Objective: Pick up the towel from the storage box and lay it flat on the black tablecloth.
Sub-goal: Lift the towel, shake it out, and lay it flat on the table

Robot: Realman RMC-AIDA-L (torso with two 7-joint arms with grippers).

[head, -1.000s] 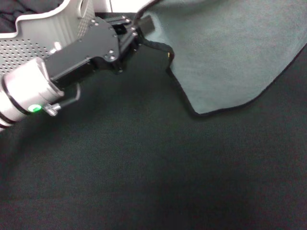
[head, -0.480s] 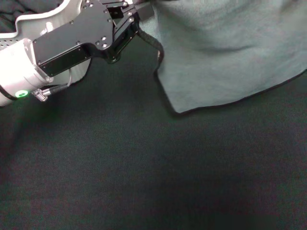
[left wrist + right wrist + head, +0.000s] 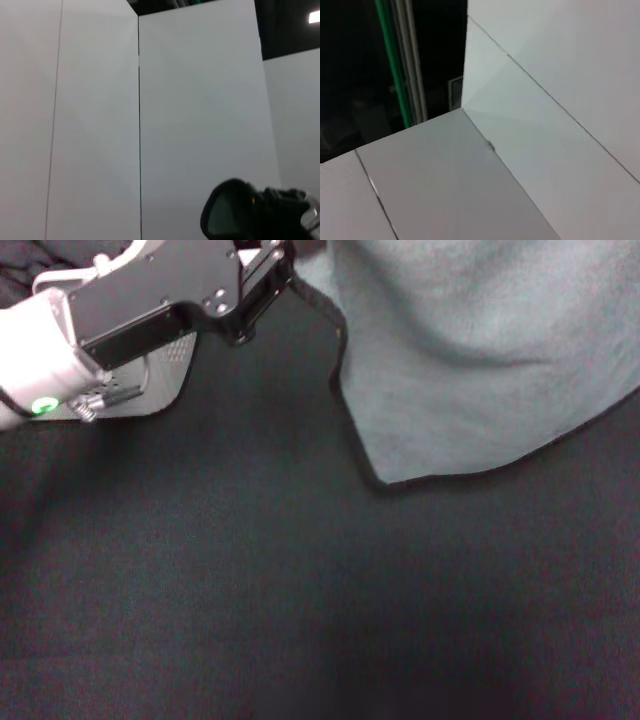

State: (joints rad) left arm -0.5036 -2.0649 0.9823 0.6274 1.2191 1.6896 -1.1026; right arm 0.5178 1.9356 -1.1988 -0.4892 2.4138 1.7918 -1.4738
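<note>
towel lifted higher, hanging over black tablecloth, pinched in left gripper; right gripper unseen, most likely pinching another corner; spreading next

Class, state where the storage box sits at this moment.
In the head view the storage box shows at the upper left, on the black tablecloth, mostly hidden behind the left arm, with the towel off to its right.
</note>
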